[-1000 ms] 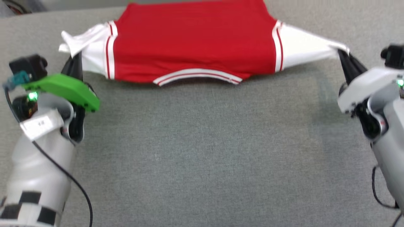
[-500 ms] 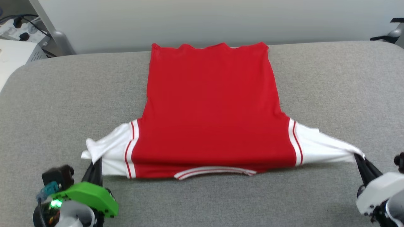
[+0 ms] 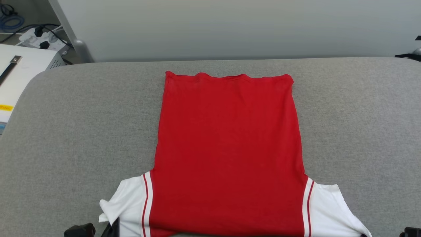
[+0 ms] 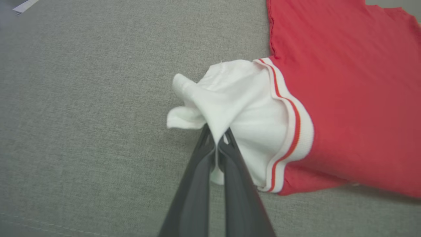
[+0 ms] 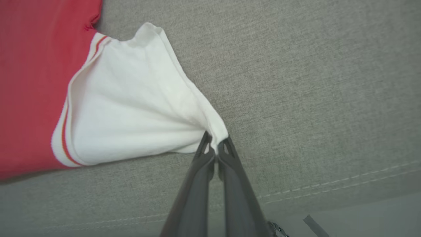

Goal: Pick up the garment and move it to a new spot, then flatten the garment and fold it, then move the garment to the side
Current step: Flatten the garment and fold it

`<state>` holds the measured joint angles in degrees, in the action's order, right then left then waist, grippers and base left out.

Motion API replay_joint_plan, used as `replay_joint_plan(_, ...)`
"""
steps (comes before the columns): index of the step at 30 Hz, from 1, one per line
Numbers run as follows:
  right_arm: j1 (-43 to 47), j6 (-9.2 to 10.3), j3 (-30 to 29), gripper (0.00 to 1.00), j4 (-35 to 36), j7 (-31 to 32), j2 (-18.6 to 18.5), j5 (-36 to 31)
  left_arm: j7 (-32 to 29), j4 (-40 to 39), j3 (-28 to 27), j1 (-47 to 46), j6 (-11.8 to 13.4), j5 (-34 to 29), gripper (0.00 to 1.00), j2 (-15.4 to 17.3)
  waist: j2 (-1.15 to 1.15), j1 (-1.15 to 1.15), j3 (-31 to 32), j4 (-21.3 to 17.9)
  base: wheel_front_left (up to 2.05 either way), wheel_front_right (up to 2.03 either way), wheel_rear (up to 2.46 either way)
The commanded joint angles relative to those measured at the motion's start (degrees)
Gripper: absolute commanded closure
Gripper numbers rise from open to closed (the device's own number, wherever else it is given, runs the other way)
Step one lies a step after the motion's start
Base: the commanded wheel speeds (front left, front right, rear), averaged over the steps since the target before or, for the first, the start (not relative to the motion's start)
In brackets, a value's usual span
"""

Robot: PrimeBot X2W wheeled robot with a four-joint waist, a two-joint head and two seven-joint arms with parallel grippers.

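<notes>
Two end effectors on one shirt (image 3: 227, 158), one per sleeve. Shirt lies on the grey fabric tabletop (image 3: 65, 131), about midway across its width, red body spread flat. Side facing up is plain red. Hem (image 3: 230, 76) points toward the tabletop's far edge, slightly wavy, stopping short of that edge. Shoulders and sleeves sit toward the tabletop's near edge and run off the bottom of the head view.

Left end effector (image 4: 217, 140): fingers pressed together on a fold of the left sleeve (image 4: 243, 102), white cloth caught between the tips. Sleeve bunched and puckered above the pinch, a loose flap curling out toward the tabletop's left side. Red-and-white striped trim (image 4: 291, 131) curves where sleeve meets red body. Cannot tell whether the sleeve is lifted clear of the tabletop.

Right end effector (image 5: 215, 144): fingers pinching the outer corner of the right sleeve (image 5: 131, 108). Cloth is drawn to a point at the tips, creases fanning back toward the red body. Sleeve pulled taut toward the tabletop's right side. Stitched seam (image 5: 329, 182) in the tabletop's cover runs close by the fingers, along its near edge.

Beyond the tabletop's far edge: pale wall (image 3: 230, 29). Off its far left corner: power strip (image 3: 42, 38) with plugs in it, and a white cabinet top (image 3: 19, 75).
</notes>
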<state>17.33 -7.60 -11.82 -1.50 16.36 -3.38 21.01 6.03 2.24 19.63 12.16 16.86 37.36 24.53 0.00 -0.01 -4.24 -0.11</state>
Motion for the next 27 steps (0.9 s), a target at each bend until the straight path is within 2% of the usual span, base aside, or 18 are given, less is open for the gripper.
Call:
replay_joint_plan(1, -1.32, 0.11, 0.29, 0.0, -0.47, -0.76, 0.08, 0.89, 0.77, -0.24, 0.12, -1.19, -0.04, -0.76, 1.0, -0.31, 0.0, 0.01, -0.24, 0.51, 0.0, 0.0, 0.0)
replay_joint_plan(6, -7.7, 0.11, 1.62, 0.0, 0.08, -3.15, 0.12, 2.43, 3.38, -1.05, 1.82, -4.55, -1.28, -2.87, 1.0, -1.34, 0.0, 0.01, -1.4, 2.14, 0.0, 0.0, 0.0)
replay_joint_plan(12, -21.16, 0.11, 0.9, 0.0, -0.63, -3.52, -3.44, 1.17, 5.95, -2.62, 3.58, -8.83, -2.15, -5.47, 1.0, -3.14, 0.0, 0.01, -5.04, 4.44, 0.0, 0.0, 0.0)
replay_joint_plan(19, -40.33, 0.11, 0.73, 0.0, -14.05, 2.68, -9.17, 1.93, 7.03, -4.16, 5.78, -14.92, -2.91, -8.08, 1.0, -5.76, 0.0, 0.01, -11.39, 9.14, 0.0, 0.0, 0.0)
replay_joint_plan(23, -51.17, 0.11, 1.76, 0.0, -23.65, 8.96, -12.92, 2.57, 7.65, -4.01, 7.18, -18.83, -4.54, -9.03, 1.0, -7.55, 0.0, 0.01, -15.28, 12.8, 0.0, 0.0, 0.0)
replay_joint_plan(27, -60.05, 0.11, 3.79, 0.0, -29.78, 15.38, -15.95, 1.93, 8.15, -4.16, 8.51, -21.95, -5.75, -10.02, 1.0, -9.58, 0.0, 0.01, -19.04, 16.15, 0.0, 0.0, 0.0)
